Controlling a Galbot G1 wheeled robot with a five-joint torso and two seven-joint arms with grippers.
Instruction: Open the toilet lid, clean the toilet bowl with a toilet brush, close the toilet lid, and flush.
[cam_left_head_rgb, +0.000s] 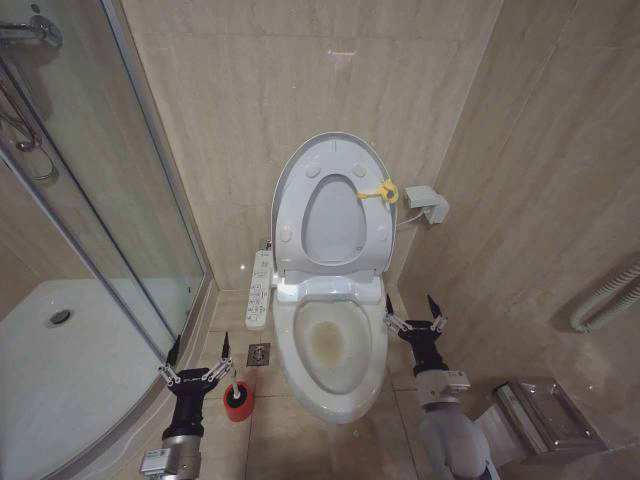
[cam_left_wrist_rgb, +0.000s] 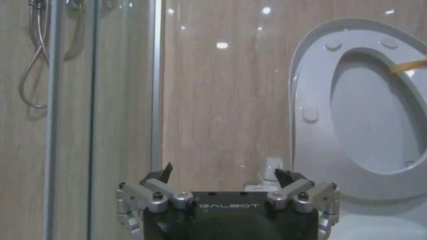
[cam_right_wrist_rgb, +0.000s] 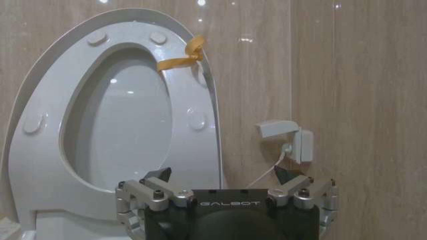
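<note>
The toilet lid (cam_left_head_rgb: 335, 222) stands raised against the back wall with the ring seat (cam_left_head_rgb: 290, 215) folded up in front of it and a yellow tag (cam_left_head_rgb: 386, 190) at its rim. Below lies the open toilet bowl (cam_left_head_rgb: 333, 345), stained yellowish inside. On the floor left of the bowl stands the toilet brush (cam_left_head_rgb: 238, 400) in its red holder. My left gripper (cam_left_head_rgb: 198, 358) hangs open just left of the brush, nothing in it. At the bowl's right rim my right gripper (cam_left_head_rgb: 412, 314) is open too. The left wrist view shows the left gripper (cam_left_wrist_rgb: 223, 171) before the wall, left of the lid (cam_left_wrist_rgb: 373, 120); the right wrist view shows the right gripper (cam_right_wrist_rgb: 222, 172) below the lid (cam_right_wrist_rgb: 127, 130).
A glass shower enclosure (cam_left_head_rgb: 110, 230) closes off the left side. A white button panel (cam_left_head_rgb: 259, 290) runs along the bowl's left, with a floor drain (cam_left_head_rgb: 259, 353) beside it. A wall socket box (cam_left_head_rgb: 425, 203), a ribbed hose (cam_left_head_rgb: 605, 300) and a metal holder (cam_left_head_rgb: 545, 415) are at the right.
</note>
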